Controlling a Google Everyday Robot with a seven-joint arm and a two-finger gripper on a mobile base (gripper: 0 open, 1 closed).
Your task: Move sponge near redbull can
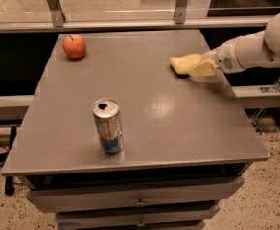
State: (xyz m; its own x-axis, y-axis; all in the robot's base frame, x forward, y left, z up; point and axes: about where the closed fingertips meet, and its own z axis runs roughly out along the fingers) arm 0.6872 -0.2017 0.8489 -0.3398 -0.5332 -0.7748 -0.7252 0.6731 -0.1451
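Observation:
The pale yellow sponge (183,62) lies on the grey table (178,123) at the back right. My gripper (200,69) reaches in from the right on the white arm and sits right against the sponge's right side, low over the tabletop. The redbull can (108,125) stands upright near the front left of the table, silver with blue and red print, well apart from the sponge and the gripper.
A red apple (75,46) sits at the back left corner. A metal rail with posts (180,4) runs behind the table. The table's right edge (240,104) is close under the arm. Drawers (140,202) are below the front edge.

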